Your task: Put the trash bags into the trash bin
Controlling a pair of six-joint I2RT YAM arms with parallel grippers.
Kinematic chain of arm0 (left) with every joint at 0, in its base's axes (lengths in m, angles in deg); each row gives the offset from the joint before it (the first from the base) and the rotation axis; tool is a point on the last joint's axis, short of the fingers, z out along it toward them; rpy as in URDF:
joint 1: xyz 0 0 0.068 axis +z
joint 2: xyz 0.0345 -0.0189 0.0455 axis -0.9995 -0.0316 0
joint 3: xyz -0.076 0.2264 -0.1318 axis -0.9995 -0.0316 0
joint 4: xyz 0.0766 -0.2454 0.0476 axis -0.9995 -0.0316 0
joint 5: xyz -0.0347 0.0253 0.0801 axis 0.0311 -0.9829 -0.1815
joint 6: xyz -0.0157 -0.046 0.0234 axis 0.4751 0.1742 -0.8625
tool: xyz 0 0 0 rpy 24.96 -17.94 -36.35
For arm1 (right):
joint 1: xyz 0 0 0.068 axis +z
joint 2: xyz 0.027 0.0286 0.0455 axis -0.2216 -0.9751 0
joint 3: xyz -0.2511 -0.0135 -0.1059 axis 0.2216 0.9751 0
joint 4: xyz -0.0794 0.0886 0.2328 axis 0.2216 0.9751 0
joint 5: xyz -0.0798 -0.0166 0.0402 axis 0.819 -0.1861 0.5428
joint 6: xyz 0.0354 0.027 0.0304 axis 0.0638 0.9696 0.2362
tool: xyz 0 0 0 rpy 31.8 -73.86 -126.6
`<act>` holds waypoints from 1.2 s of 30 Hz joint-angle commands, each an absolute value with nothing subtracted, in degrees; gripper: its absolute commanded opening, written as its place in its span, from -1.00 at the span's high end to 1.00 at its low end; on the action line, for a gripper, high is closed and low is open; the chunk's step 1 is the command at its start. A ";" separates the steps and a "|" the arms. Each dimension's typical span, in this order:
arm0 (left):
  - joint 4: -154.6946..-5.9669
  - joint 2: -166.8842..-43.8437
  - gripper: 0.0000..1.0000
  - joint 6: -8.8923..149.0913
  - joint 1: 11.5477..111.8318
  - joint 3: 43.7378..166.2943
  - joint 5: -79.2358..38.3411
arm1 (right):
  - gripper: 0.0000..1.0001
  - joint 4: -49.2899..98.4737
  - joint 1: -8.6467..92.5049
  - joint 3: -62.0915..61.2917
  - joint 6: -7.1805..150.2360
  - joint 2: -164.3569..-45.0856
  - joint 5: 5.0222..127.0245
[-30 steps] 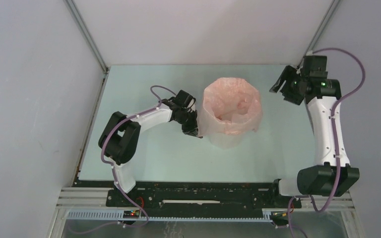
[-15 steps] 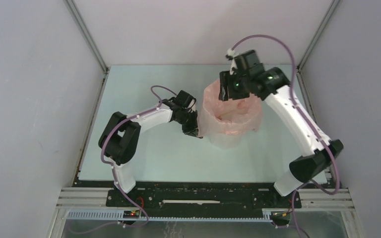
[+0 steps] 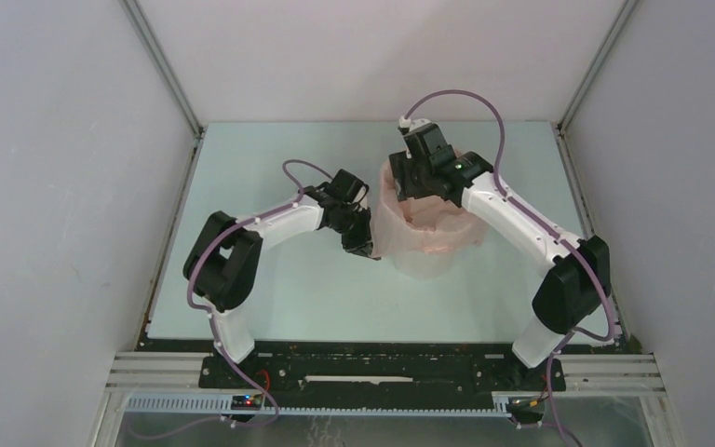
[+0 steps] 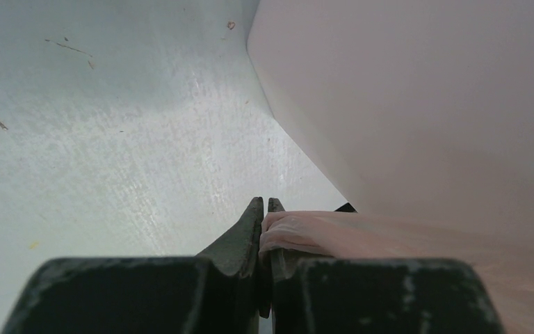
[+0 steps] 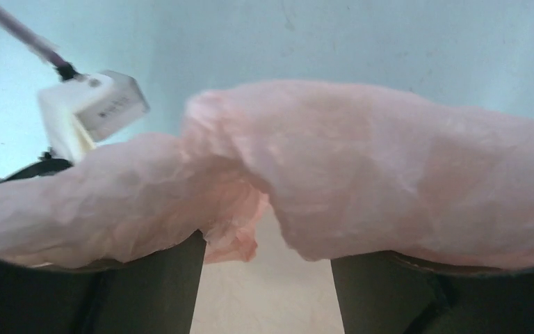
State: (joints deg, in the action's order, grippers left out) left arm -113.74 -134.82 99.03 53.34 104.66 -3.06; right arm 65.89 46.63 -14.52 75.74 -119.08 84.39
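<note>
Pale-pink trash bag is sitting in and over the trash bin, which is standing upright near the middle of the table. Its film is bunching down the inside and spilling over the rim as an outer skirt. I am seeing nothing else in the bin. At the bin's 8 o'clock side, low down, the left gripper is pinching a fold of that skirt between closed fingers. The right gripper is hovering at the rim's 11 o'clock with its fingers spread, gripping nothing, while film is draping across them. The likely trouble is that loose film is going to snag on those spread fingers and ride out when they lift. An off-centre push could also tip the light bin, and a tug from the left could slide it or strip the skirt.
</note>
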 commanded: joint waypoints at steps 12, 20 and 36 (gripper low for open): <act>-114.78 -131.44 0.79 98.07 52.60 106.94 -3.84 | -0.62 72.86 43.02 -11.78 72.80 -108.40 85.11; -115.64 -131.40 0.77 97.47 52.61 107.60 -4.10 | -0.51 75.41 42.56 -13.46 74.91 -112.75 91.45; -115.90 -132.37 0.78 97.57 52.64 109.82 -2.43 | -0.52 64.87 46.64 0.60 78.93 -114.75 82.35</act>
State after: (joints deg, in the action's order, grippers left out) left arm -116.11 -134.03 98.57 53.05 106.36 -3.04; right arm 69.47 46.67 0.12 77.12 -113.64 84.43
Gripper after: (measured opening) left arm 0.112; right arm 0.760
